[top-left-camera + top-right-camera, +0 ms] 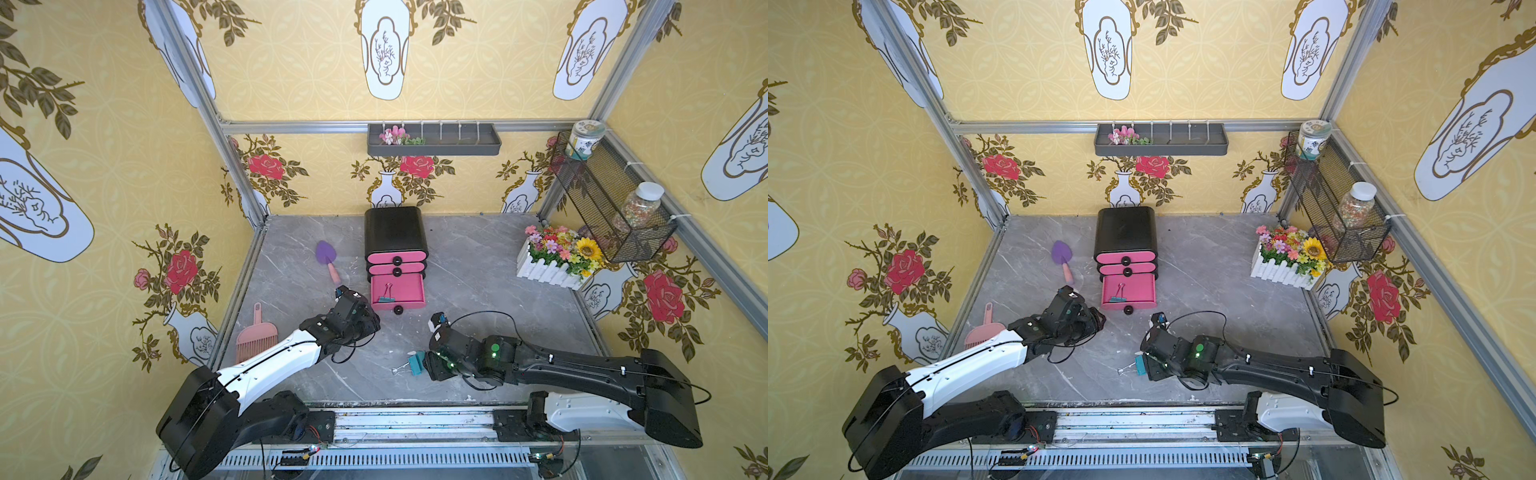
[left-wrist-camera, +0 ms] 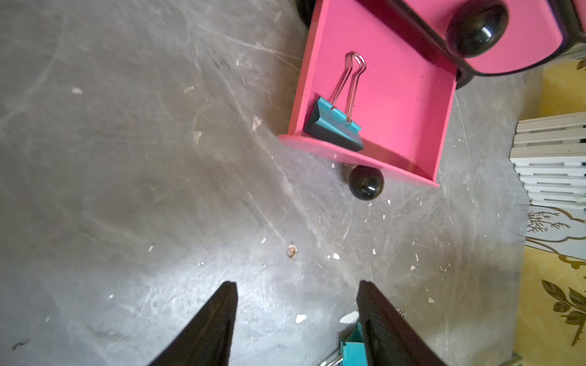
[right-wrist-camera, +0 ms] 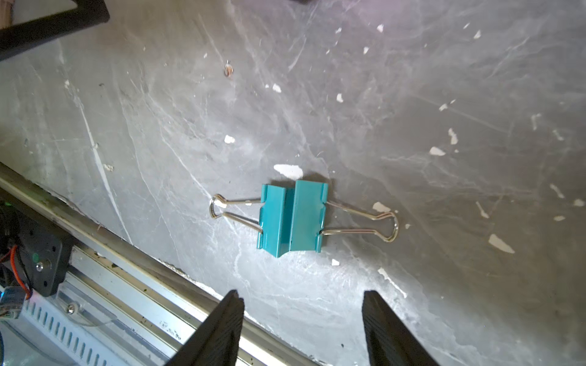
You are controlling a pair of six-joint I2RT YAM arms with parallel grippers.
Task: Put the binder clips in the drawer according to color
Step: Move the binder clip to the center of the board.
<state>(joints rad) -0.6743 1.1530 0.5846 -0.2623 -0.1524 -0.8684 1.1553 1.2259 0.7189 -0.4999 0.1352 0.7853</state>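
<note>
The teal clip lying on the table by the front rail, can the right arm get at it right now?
Probably yes. The right gripper hangs open just short of the teal clip, which lies flat on bare table, handles spread, nothing between them.

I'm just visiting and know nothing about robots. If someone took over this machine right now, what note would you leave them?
Left tool: open, empty, beside the pulled-out bottom drawer.
Right tool: open, empty, just short of the loose teal clip lying on the table.
Done: the stored teal clip lies in the bottom drawer.
Left: put the loose teal clip in with it. The upper two drawers are shut, so their contents can't be seen. No other clips are in view.
</note>
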